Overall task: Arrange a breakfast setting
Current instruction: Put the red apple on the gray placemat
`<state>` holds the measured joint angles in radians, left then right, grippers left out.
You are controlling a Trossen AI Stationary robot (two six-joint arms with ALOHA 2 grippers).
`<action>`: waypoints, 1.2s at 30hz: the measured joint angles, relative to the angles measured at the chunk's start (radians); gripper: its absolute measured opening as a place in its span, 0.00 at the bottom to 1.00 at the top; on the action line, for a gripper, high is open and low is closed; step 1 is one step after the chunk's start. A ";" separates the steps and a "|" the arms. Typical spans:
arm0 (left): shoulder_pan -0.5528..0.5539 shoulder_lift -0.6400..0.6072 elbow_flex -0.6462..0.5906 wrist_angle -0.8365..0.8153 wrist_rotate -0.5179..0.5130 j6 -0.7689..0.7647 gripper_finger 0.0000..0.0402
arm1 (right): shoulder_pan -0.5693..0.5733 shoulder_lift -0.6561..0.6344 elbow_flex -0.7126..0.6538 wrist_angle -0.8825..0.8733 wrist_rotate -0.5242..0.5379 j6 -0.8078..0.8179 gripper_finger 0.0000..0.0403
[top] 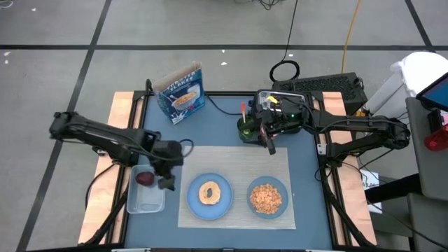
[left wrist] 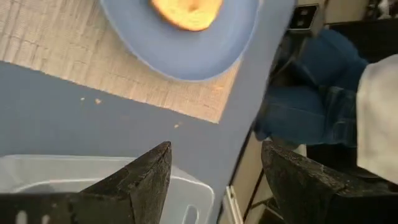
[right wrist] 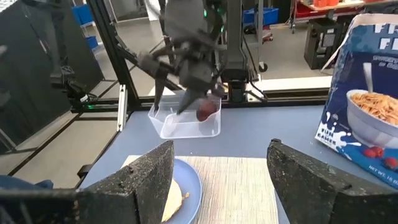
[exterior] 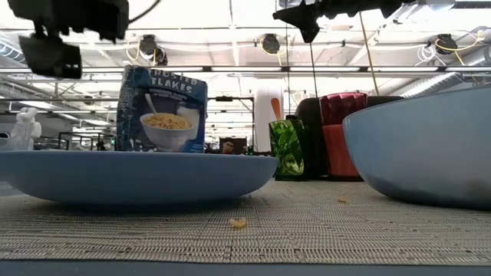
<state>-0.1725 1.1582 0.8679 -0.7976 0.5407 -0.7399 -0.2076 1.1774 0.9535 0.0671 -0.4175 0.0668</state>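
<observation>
The beige placemat lies mid-table. On it stand the light-blue plate with the bagel and the light-blue bowl, which holds cereal. The dark-red fruit lies in the clear tub left of the mat. My left gripper is open and empty above the tub's right edge, beside the fruit. My right gripper is open and empty above the mat's far edge, next to a green cup that holds the orange-handled spoon.
A blue cereal box stands at the back left of the table. A crumb lies on the mat between plate and bowl. A keyboard and cables lie behind the table. A person's leg in jeans shows past the table's front edge.
</observation>
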 joint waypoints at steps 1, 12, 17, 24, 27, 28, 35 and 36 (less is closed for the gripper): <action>-0.002 -0.028 0.002 -0.030 -0.003 0.000 0.63 | 0.000 0.000 0.000 -0.005 -0.001 0.000 0.61; -0.080 -0.238 0.000 -0.271 -0.124 -0.111 0.63 | 0.000 0.000 0.000 -0.020 -0.002 0.000 0.61; -0.122 -0.282 0.001 -0.241 -0.124 -0.157 0.63 | 0.000 0.000 0.000 -0.022 -0.002 0.000 0.61; -0.204 -0.283 0.001 -0.298 -0.125 -0.179 0.63 | 0.000 0.000 0.000 -0.027 -0.002 0.000 0.61; -0.247 -0.282 0.001 -0.379 -0.167 -0.179 0.63 | 0.000 0.000 0.000 -0.027 -0.002 -0.001 0.61; -0.263 -0.282 0.001 -0.402 -0.190 -0.179 0.63 | 0.000 0.000 0.000 -0.027 -0.002 -0.001 0.61; -0.345 -0.281 0.001 -0.486 -0.414 -0.113 0.63 | 0.000 0.000 0.000 -0.027 -0.002 -0.003 0.61; -0.351 -0.281 0.001 -0.485 -0.448 -0.107 0.63 | 0.000 0.000 0.000 -0.027 -0.002 -0.003 0.61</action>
<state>-0.5230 0.8768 0.8688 -1.2827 0.0925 -0.8464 -0.2077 1.1774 0.9531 0.0402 -0.4194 0.0635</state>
